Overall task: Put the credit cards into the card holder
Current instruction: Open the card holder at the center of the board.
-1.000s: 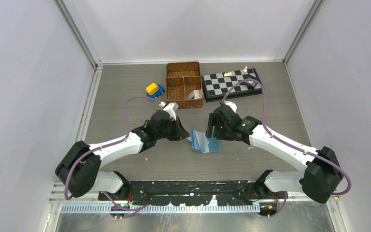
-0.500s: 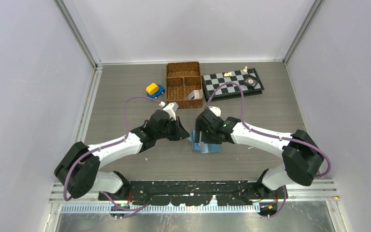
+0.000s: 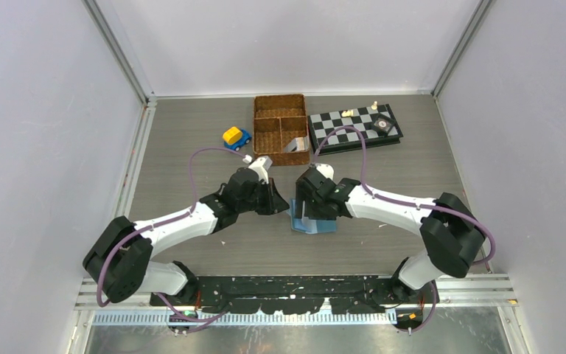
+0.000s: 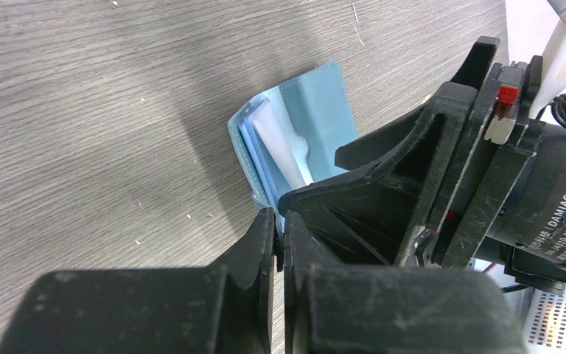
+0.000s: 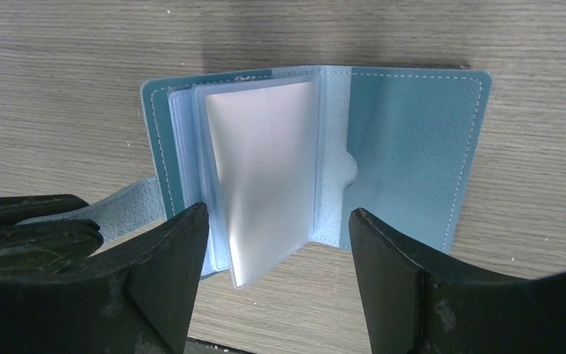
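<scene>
Over the grey wood-grain table [image 3: 191, 147], with the left arm [image 3: 177, 225]: reaches up and rightward from its base, forearm low, wrist turned toward the centre. With the right arm [image 3: 390, 210]: folds sharply at the elbow and angles in leftward, wrist tipped down over the same spot. At the left gripper [image 4: 278, 225]: pressed together, pinching the snap tab [image 5: 121, 206] of the card holder [image 5: 405, 147]. At the right gripper [image 5: 276, 251]: spread wide, black fingers [image 5: 169, 273] straddling the near edge of the raised sleeves [image 5: 261, 162], gripping nothing.

As for the card holder: lies open at mid-table, just under both wrists, mostly covered by the right gripper from overhead. Contents of the sleeves hard to make out through frosted plastic. Back in the wicker basket [image 3: 257, 133], a grey flat piece [image 3: 292, 144], too small to identify.

In materials: teal leather-like covers with pale stitching and rounded corners; thin, translucent, rectangular sleeves fanned upright; matte, angular finger plastic. Beyond, a folding chessboard [image 3: 339, 129] with a few small pieces, and a blue-and-yellow toy car [image 3: 236, 137].
</scene>
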Motion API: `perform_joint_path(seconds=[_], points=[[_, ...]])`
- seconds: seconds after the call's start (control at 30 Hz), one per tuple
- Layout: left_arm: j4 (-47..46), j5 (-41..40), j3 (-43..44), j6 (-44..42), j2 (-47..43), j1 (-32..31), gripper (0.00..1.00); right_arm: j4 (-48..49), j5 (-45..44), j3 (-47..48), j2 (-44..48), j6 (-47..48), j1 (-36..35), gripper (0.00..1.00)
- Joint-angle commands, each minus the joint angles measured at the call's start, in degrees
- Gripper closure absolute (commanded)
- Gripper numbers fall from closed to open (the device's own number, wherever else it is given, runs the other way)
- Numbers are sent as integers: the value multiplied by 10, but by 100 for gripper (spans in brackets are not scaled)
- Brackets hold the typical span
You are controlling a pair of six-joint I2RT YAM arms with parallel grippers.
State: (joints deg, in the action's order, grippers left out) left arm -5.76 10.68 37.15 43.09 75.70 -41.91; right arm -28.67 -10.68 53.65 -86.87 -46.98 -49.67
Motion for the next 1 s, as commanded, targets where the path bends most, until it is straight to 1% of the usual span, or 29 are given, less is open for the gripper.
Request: perform_joint_path(seconds=[0.0, 0.1, 0.3, 0.43, 0.5, 0.63, 0.8, 0.97], points=[[-23, 13, 0, -5, -17, 2, 100, 12, -24, 25, -14, -10, -8, 25], [-24, 15, -1, -5, -17, 1, 100, -3, -43, 35, -23, -15, -16, 25], [-21, 9, -2, -5, -25, 2, 100, -72, -123, 70, -47, -32, -34, 25], [4, -20, -1, -3, -28, 2, 100, -133, -180, 94, -56, -46, -41, 25], [21, -35, -1, 0, -28, 4, 100, -161, -211, 99, -56, -48, -41, 25], [27, -37, -8, 7, -27, 13, 100, -199, -249, 91, -49, -57, -41, 24], [29, -34, -10, 9, -25, 19, 100, -231, -269, 77, -22, -65, -35, 21], [28, -27, -10, 9, -18, 23, 100, -237, -263, 53, 21, -56, -5, 20]])
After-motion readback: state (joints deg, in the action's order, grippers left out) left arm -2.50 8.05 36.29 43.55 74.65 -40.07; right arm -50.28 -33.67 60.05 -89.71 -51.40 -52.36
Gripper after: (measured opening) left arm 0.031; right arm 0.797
